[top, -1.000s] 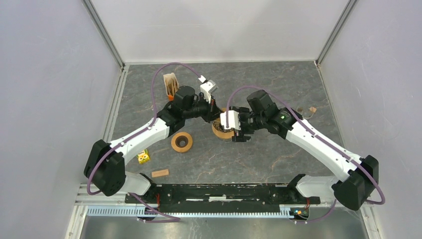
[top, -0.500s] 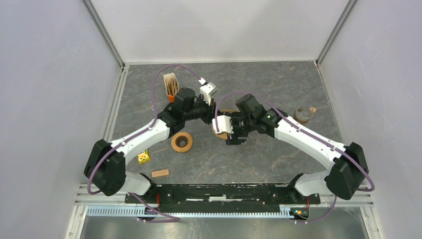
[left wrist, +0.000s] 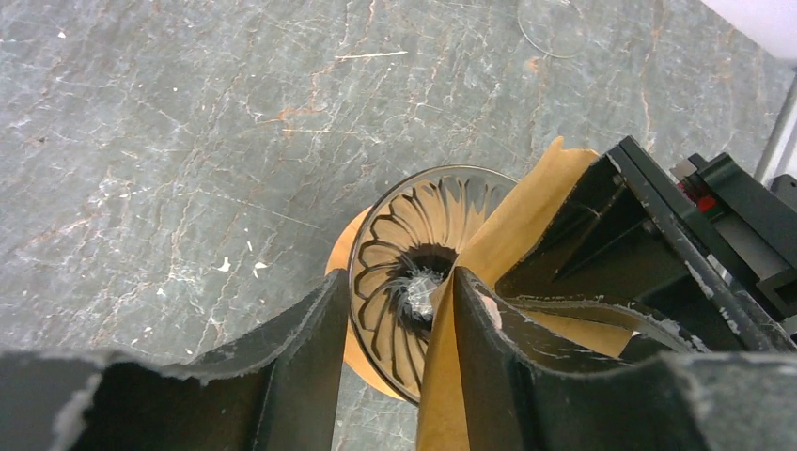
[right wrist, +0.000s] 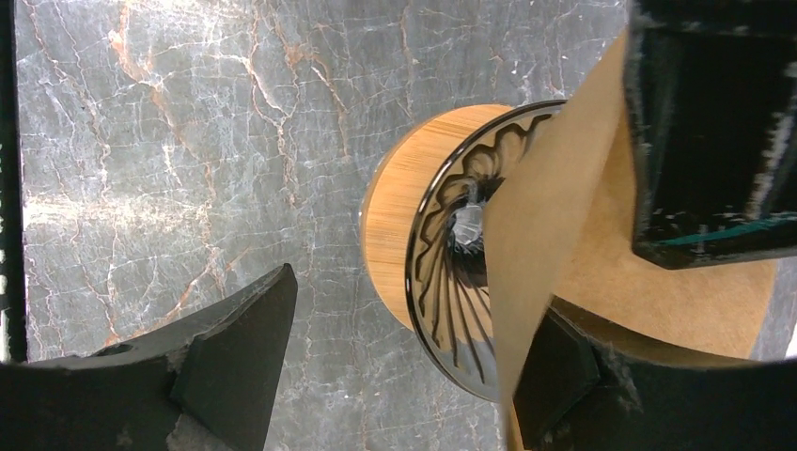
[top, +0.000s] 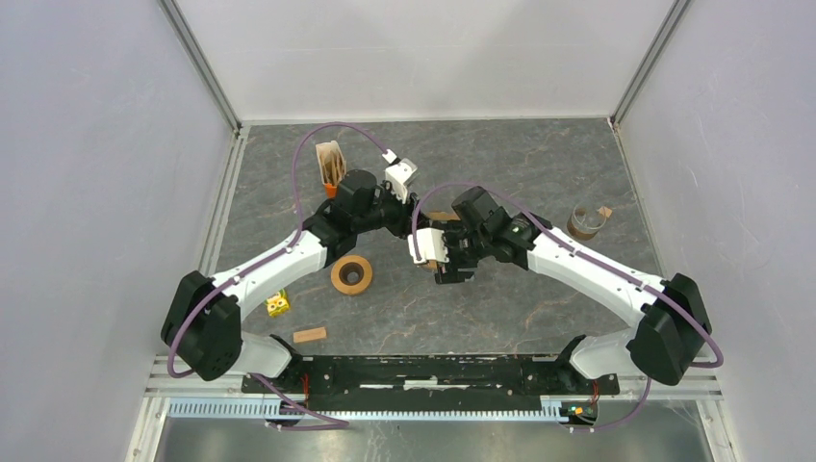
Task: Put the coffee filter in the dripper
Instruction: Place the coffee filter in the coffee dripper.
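Note:
A ribbed glass dripper [left wrist: 399,240] on a round wooden base [right wrist: 395,216] stands mid-table. The brown paper coffee filter [left wrist: 526,202] is above its right side, not yet in the cone, one edge up. My left gripper [left wrist: 399,282] hovers right over the dripper with its jaws apart; the filter's edge rests against the right finger [left wrist: 498,376]. My right gripper [right wrist: 418,301] stands wide open around the dripper [right wrist: 442,272], one finger [right wrist: 573,376] against the filter [right wrist: 554,188]. From above, both grippers [top: 416,218] [top: 438,258] meet there and hide most of the dripper.
A holder with spare filters [top: 330,164] stands at the back left. A wooden ring [top: 351,275], a yellow cube [top: 278,304] and a small wooden block [top: 310,335] lie front left. A glass cup [top: 583,223] sits to the right.
My left gripper's jaws have parted from shut, letting go of the filter. The right arm has shifted left, closer over the dripper, staying open.

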Robot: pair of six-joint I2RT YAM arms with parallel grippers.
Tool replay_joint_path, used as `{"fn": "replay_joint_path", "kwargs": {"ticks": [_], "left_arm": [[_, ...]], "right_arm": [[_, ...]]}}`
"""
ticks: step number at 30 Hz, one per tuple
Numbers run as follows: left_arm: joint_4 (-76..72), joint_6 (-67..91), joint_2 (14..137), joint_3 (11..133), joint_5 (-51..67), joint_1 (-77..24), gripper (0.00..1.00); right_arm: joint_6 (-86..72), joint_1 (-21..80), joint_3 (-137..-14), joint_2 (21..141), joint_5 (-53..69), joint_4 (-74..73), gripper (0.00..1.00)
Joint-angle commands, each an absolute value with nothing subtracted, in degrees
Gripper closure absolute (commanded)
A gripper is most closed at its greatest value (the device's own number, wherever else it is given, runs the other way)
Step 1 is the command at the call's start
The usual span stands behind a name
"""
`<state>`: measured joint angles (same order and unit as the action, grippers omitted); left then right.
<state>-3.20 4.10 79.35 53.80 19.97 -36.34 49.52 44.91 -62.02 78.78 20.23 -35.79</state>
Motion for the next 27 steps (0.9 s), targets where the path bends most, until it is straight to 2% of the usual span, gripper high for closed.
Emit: {"fn": "replay_joint_path", "kwargs": {"ticks": [1,6,27], "left_arm": [[-4.2,0.1,77.9,55.5,17.7,-36.1,0.46],[-3.8,-1.9,80.1,56.5,17.9,-36.0,0.42],[-3.4,-5.3,83.0,55.9,17.8,-36.0,0.41]], "right_arm": [[49.3,45.8,-60.3,78.5,19.3,-32.5,0.18],[48.7,46.6,-58.7,79.0,18.3,-31.2,0.19],[46.6,47.2,-57.8,82.3,14.5,-28.9,0.2]]}}
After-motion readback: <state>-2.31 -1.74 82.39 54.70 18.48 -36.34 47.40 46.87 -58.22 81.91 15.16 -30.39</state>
